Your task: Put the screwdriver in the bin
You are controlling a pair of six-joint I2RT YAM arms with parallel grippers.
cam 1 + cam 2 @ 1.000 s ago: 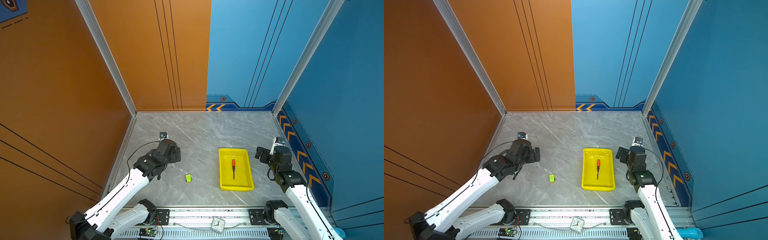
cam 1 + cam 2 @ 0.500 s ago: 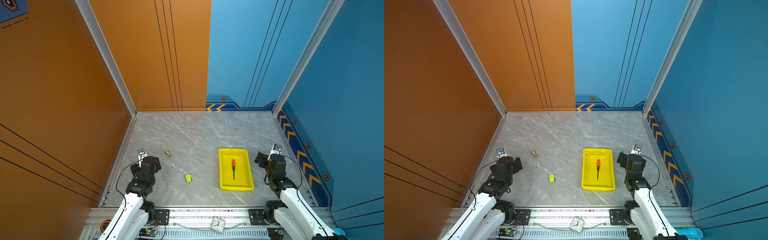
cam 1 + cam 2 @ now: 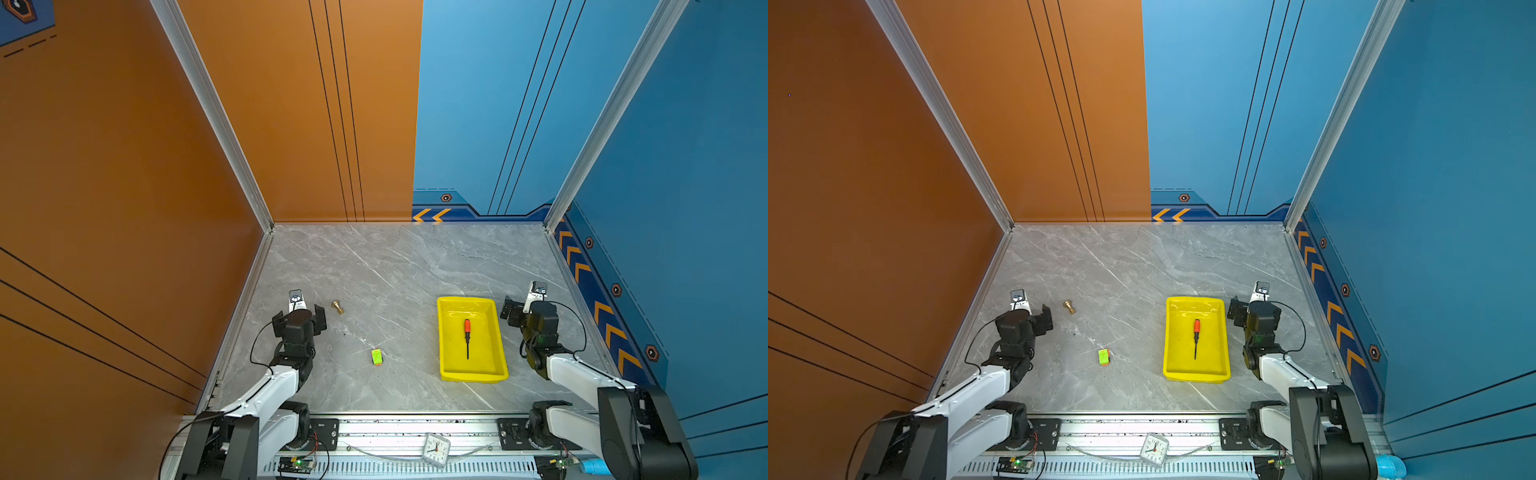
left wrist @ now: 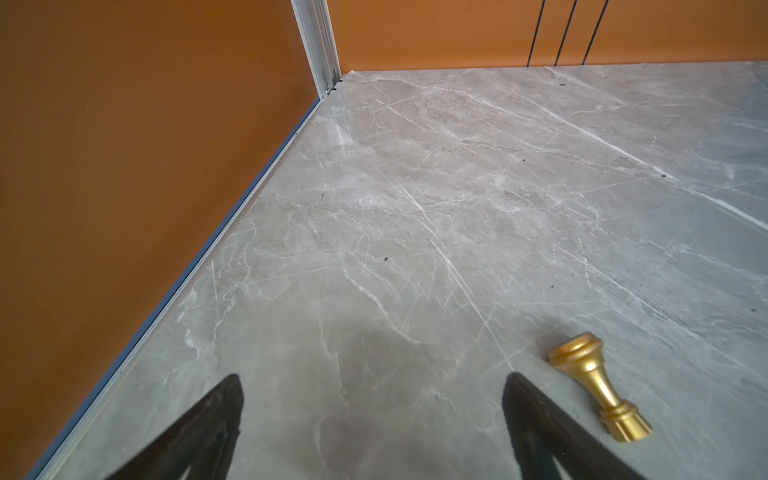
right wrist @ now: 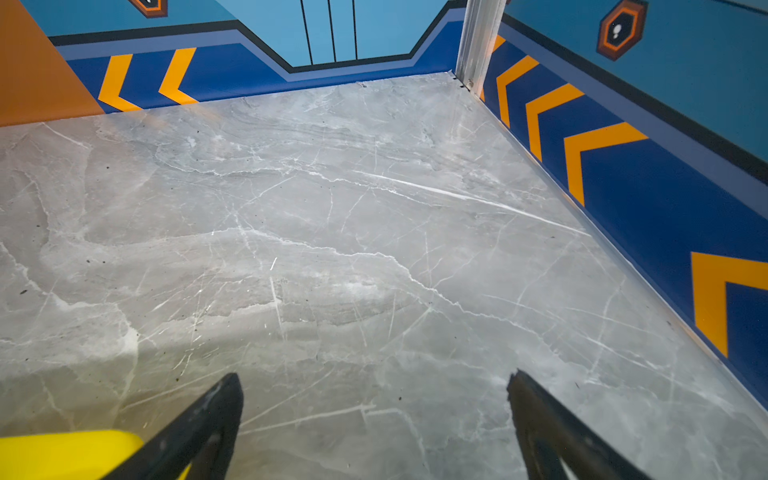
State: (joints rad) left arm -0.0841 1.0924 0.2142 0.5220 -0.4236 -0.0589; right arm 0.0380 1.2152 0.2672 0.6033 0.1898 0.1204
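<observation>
One screwdriver [image 3: 467, 337] lies flat inside the bin [image 3: 487, 347], just right of centre and low in both top views. Its orange-red handle is toward the upper end and its thin black shaft runs straight down the frame. It sits about midway between the long walls and nothing grips it. The yellow bin rests on the grey marbled table [image 3: 395, 266] and holds nothing else that I can see.

Just beside the bin's upper right corner hangs the right gripper [image 5: 374, 376]. Its jaws are spread wide over bare marble and it is empty. In the right wrist view a yellow corner of the bin [image 5: 62, 453] shows next to one black finger [image 5: 208, 419]. I cannot tell from that view whether they touch, though in a top view a thin strip of table seems to part them.

Well apart, at the lower left of the table, the left gripper [image 4: 374, 378] is likewise splayed open with nothing between its jaws. A small brass knob [image 4: 598, 386] lies on its side just outside one finger. A little yellow-green block [image 3: 377, 357] sits alone between that arm and the bin.

To my eye the placing step is over and the job looks done, with both arms reaching out over the table. What remains, I judge, is only to stay clear. Any further move by the right arm should lift or swing away from the bin's corner so it doesn't nudge the tray, and the knob and block need no handling
</observation>
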